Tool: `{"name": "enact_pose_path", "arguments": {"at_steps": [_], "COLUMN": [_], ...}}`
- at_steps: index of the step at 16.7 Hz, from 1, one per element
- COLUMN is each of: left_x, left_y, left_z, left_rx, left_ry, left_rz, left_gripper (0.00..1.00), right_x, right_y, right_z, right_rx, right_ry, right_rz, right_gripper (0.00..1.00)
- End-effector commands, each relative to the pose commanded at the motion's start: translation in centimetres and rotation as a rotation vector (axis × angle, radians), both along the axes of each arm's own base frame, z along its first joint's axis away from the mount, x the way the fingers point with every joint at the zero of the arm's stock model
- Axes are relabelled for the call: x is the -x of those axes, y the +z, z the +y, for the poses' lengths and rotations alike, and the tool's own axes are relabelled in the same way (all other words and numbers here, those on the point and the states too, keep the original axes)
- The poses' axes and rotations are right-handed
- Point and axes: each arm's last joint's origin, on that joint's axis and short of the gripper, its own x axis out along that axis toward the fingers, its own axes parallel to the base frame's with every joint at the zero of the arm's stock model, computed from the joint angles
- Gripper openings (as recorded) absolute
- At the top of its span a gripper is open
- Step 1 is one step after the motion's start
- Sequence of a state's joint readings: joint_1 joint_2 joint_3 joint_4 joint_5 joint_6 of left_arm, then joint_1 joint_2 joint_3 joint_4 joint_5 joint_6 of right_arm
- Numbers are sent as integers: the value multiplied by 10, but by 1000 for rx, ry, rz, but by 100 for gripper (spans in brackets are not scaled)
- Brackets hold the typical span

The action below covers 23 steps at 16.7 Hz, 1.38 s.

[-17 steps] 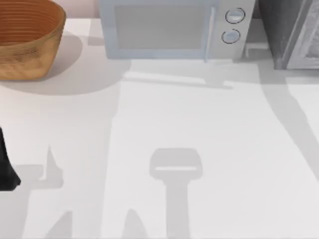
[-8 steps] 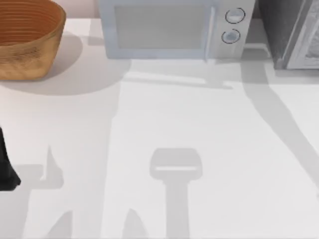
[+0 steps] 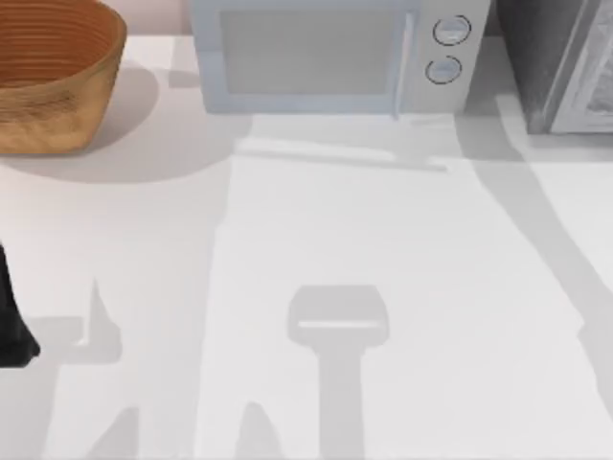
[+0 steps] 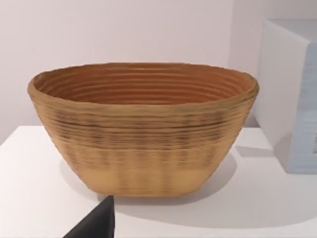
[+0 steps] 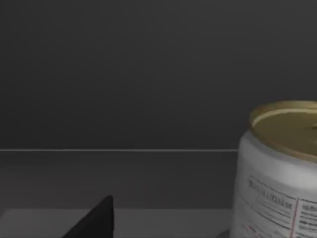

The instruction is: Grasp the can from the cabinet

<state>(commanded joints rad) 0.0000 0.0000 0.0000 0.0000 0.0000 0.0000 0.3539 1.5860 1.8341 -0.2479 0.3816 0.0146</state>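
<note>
A white can with a golden-yellow lid (image 5: 280, 173) stands upright inside the dark grey speckled cabinet (image 3: 556, 62), at the white tabletop's (image 3: 383, 249) right rear. Whether either end effector is open cannot be told.

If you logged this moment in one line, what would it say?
stage: reaching for can | can: upright inside cabinet, not held | right arm: camera facing can | left arm: parked at table's left edge, facing basket
</note>
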Motion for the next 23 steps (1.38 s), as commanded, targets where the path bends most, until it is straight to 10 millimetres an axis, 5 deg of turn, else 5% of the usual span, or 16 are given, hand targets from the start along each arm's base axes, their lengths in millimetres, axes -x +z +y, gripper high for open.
{"name": "enact_pose_path", "arguments": {"at_steps": [6, 19, 23], "left_x": [0, 0, 0], "left_y": [0, 0, 0], "left_z": [0, 0, 0], "left_rx": [0, 0, 0], "left_ry": [0, 0, 0], "left_rz": [0, 0, 0], "left_gripper": [100, 100, 100], "right_x": [-10, -10, -10], "right_y": [0, 0, 0], "right_z": [-2, -2, -2], "right_rx": [-1, -1, -1], "right_ry": [0, 0, 0], "right_rz": [-3, -3, -3], "right_gripper": [100, 2, 0]}}
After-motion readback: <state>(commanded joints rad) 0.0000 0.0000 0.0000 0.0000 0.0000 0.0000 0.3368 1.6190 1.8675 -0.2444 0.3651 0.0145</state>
